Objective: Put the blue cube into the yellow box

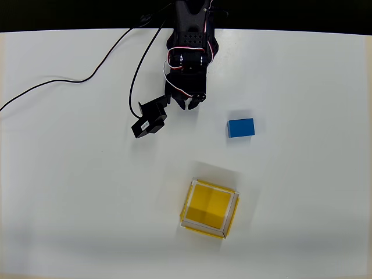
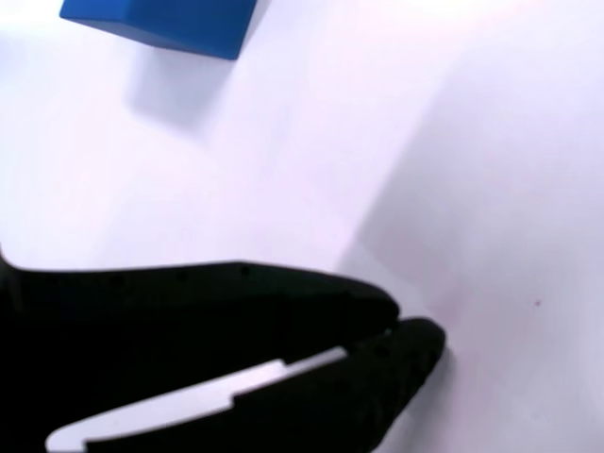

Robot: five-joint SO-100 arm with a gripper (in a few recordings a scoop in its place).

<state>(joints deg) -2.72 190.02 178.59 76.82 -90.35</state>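
Here one blue cube (image 1: 240, 127), one yellow box (image 1: 210, 208), one closed tool (image 1: 192, 104).

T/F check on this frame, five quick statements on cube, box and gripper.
1. The small bright-blue cube lies inside the square yellow open-topped box. False: it sits on the white table, apart from the box.
2. The box is empty. True.
3. The black gripper holds the cube. False: in the overhead view it is left of the cube, holding nothing.
4. In the overhead view the box lies below the cube. True.
5. The gripper is wide open. False: in the wrist view its fingertips meet.
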